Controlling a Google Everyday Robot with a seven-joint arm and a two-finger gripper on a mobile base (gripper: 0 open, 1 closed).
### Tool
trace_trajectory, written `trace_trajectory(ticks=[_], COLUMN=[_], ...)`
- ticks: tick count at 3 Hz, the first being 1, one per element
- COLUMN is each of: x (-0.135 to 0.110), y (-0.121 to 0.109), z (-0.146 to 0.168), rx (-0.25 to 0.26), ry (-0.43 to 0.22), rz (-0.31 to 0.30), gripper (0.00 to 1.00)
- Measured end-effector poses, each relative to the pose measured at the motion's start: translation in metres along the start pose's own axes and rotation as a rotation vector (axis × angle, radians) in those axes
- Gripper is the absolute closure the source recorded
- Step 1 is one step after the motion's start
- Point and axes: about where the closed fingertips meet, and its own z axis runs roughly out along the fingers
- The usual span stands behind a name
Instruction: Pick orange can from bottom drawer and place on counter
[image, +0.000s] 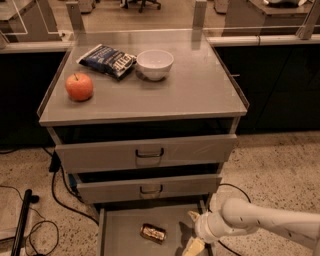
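One orange can (153, 233) lies on its side mid-floor in the pulled-out bottom drawer (120, 230). The counter (190, 90) holds one apple (79, 86) by its left edge, and one chip bag (107, 60) and one white bowl (155, 64) toward the back. The arm reaches in low from the right. Its gripper (192, 231) is just right of the can, fingers spread, not touching. The floor (280, 160) is speckled.

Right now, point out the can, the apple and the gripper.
can (153, 233): camera view, mid-body, lying in the drawer (122, 232).
apple (79, 86): camera view, its front, on the counter (190, 90).
gripper (192, 231): camera view, midway between fingertips, over the drawer's right side.
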Motion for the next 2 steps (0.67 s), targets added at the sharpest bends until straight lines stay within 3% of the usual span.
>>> trace_trajectory(ticks=[1,2], x=[-0.001,0.001], y=[-0.004,-0.009], z=[0.008,0.018], rx=[0.048,0.091], ry=[-0.090,-0.127], rz=[-0.083,-0.114], gripper=[0.00,0.00])
